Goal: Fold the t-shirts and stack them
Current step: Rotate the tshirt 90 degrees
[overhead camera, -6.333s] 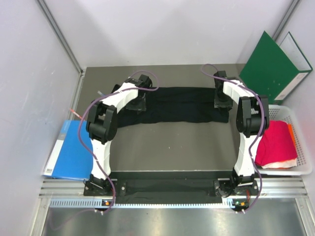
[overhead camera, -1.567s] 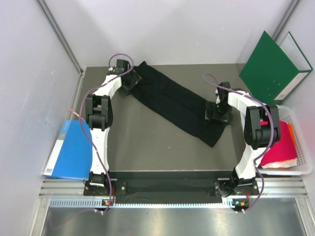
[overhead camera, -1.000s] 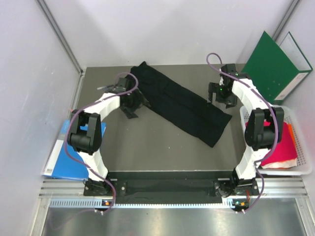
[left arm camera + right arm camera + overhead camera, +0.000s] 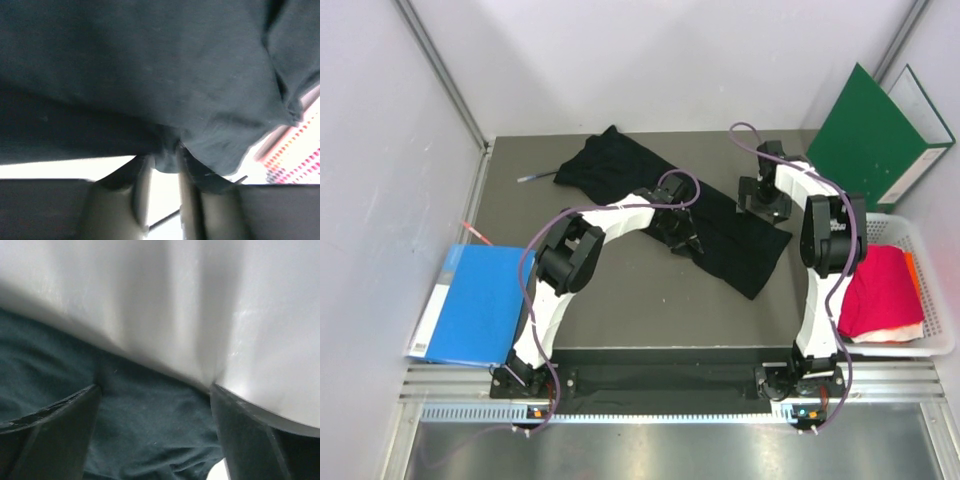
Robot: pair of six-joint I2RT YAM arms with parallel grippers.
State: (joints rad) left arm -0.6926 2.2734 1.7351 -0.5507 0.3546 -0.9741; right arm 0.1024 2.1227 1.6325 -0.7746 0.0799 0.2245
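Left end effector (image 4: 162, 167): fingers almost together, pinching a small fold of the black t-shirt (image 4: 735, 250) on its long near-side edge, about halfway along.
Right end effector (image 4: 155, 390): fingers (image 4: 50, 435) spread wide with nothing held; it hovers low over the black cloth at the shirt's far-right margin, with bare counter (image 4: 620, 290) just beyond.
Black t-shirt, position: a long narrow band lying flat and slantwise, running from near the far-left corner to short of the middle of the right edge.
Step in hand (judged): folding the black shirt; the lengthwise fold looks done and the crosswise fold is being set up.
Next move (judged): the right end effector must come down and close on the cloth; then one end needs carrying over the other, with the layers kept aligned and unbunched.
Stacking: not yet begun.
Count, t-shirts: two sure ones, the black one on the counter and one magenta-red t-shirt (image 4: 882, 290) in the basket (image 4: 935, 290) off the right edge, by the near-right corner.
Count, other cloth: one white piece (image 4: 890, 333) under the red and one orange sliver (image 4: 913, 272) beside it; whether either is a shirt cannot be told.
Count, folders: two. The green folder (image 4: 868, 130) stands at the far-right corner; the blue folder (image 4: 470, 305) lies off the left edge, toward the near-left corner.
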